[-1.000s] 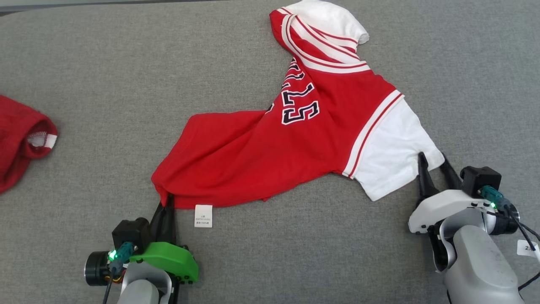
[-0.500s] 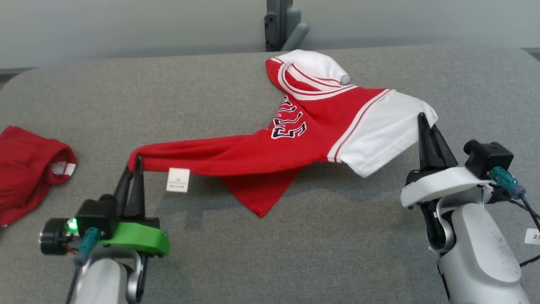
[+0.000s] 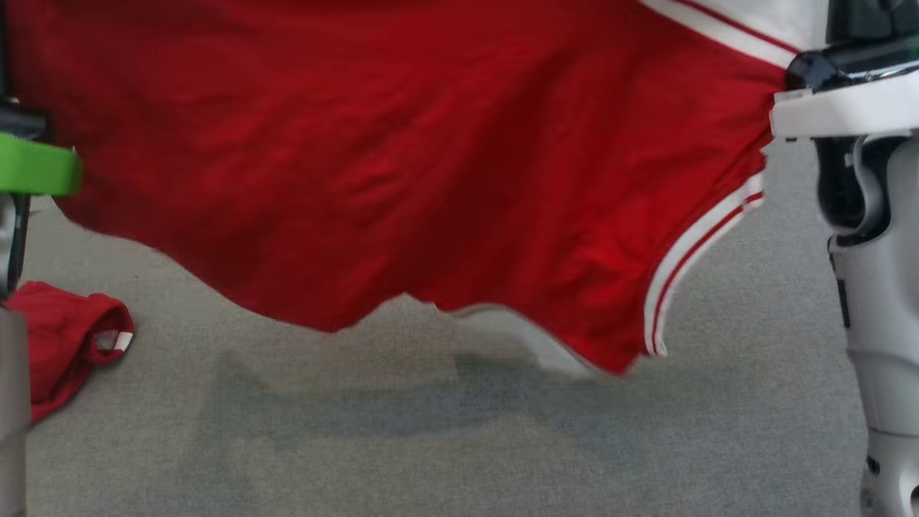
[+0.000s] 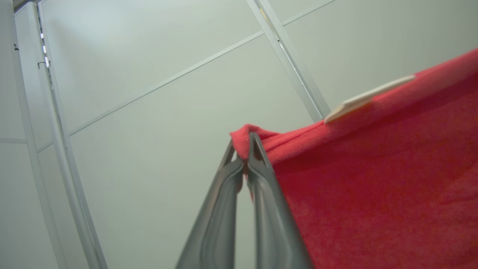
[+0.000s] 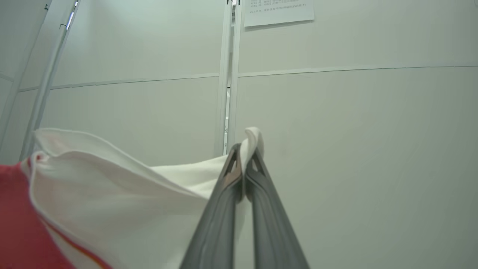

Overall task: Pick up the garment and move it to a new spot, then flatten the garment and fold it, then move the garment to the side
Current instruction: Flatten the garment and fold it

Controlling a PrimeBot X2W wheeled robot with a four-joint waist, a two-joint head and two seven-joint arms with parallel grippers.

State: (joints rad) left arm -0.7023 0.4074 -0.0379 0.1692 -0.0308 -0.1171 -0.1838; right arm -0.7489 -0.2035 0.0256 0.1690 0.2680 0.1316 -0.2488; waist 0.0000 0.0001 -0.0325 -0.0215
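The garment [image 3: 402, 158], a red jersey with white sleeves and white-red trim, hangs in the air across the top of the head view, above the grey table [image 3: 459, 445]. In the left wrist view my left gripper [image 4: 244, 145] is shut on a red corner of the garment [image 4: 373, 179], near its white label [image 4: 368, 99]. In the right wrist view my right gripper [image 5: 244, 151] is shut on the edge of the white sleeve [image 5: 123, 194]. Both grippers point up toward pale wall panels.
Another red garment [image 3: 61, 341] lies crumpled at the left edge of the table. My right forearm [image 3: 872, 287] stands at the right edge of the head view, and the green left wrist cover [image 3: 36, 169] shows at the left edge.
My right gripper shut on the white sleeve. Both arms have risen, lifting the garment off the table so it hangs spread between them. The head camera has also shifted.
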